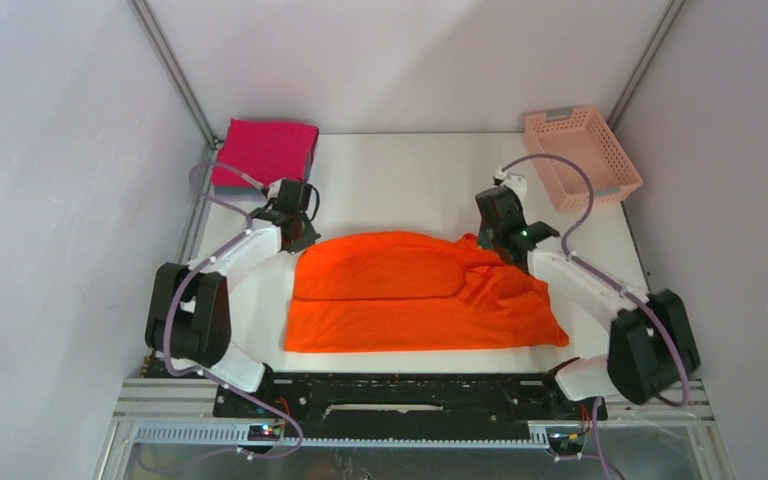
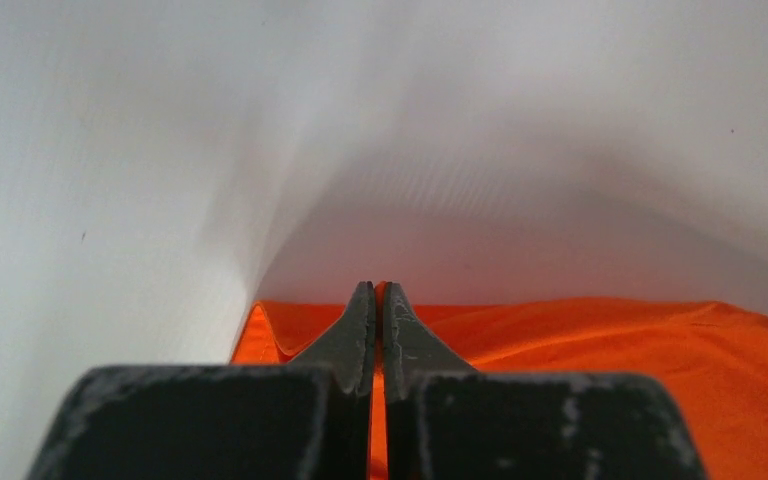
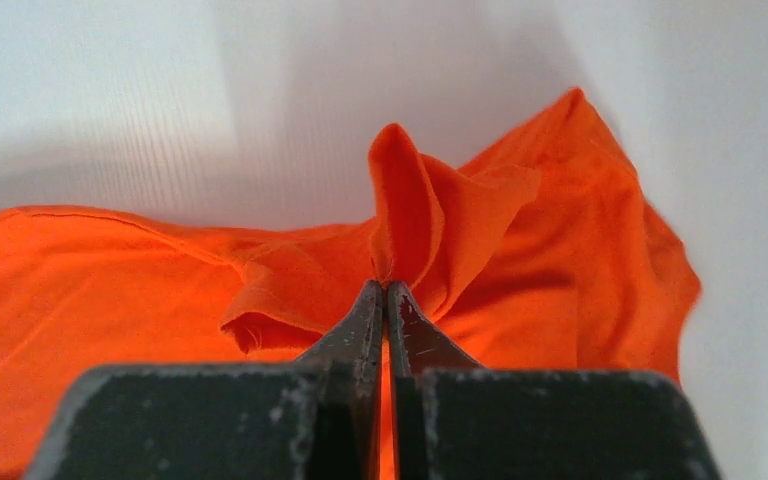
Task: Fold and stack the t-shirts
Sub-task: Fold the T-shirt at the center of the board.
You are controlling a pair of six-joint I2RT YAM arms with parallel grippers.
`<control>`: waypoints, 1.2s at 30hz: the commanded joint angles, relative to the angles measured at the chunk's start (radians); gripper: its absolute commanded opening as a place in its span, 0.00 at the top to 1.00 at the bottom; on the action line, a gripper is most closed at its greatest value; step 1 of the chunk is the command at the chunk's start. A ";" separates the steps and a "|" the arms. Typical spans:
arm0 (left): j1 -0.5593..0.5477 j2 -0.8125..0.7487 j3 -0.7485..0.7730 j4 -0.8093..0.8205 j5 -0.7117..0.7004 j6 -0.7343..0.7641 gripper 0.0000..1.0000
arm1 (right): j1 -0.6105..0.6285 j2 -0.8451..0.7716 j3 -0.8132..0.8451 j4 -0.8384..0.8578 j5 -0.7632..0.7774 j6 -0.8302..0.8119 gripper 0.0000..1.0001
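Bench: the white flat bench carries everything. The arms are mounted at its near edge.
Shirt in hand: the plain bright orange short-sleeved cloth tee lies mid-bench, between the two arms. It is spread flat at the near side, and a layer is already doubled over along the far side.
Long axis: the tee runs left to right across the bench. Its far edge spans from one pincer to the other.
Basket: the pale pink plastic lattice basket sits in the far right corner, well apart from the tee.
Stack: the folded magenta-pink cloth rectangle sits in the far left corner. A grey strip shows at its near edge.
Left pincer: the left pincer is at the far left corner of the tee. Its jaws are pressed together with a sliver of orange between them, so it looks clamped on that edge.
Right pincer: the right pincer is at the far right corner, closed tight on a peak of orange cloth that stands up crumpled from its tips.
Bearing: the rest of the tee lies nearward of both pincers.
Likely next move: the gripped far edge would be drawn towards the near hem with the two arms moving level. The right corner is bunched, so that side risks a skewed crease.
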 commanded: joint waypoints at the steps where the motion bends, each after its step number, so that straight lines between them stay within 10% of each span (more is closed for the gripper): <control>1: -0.014 -0.094 -0.064 0.039 -0.041 -0.010 1.00 | 0.069 -0.192 -0.075 -0.090 0.150 0.075 1.00; 21: -0.065 -0.474 -0.490 0.096 -0.129 -0.126 0.99 | 0.457 -0.478 -0.358 -0.568 0.338 0.649 0.99; 27: -0.065 -0.535 -0.552 0.069 -0.158 -0.152 0.77 | 0.577 -0.503 -0.402 -0.647 0.320 0.782 0.61; 33: -0.065 -0.681 -0.511 -0.108 -0.278 -0.222 0.03 | 0.636 -0.683 -0.401 -0.568 0.301 0.613 0.36; 36: -0.066 -0.769 -0.473 -0.142 -0.272 -0.216 0.00 | 0.636 -0.826 -0.406 -0.473 0.309 0.482 0.25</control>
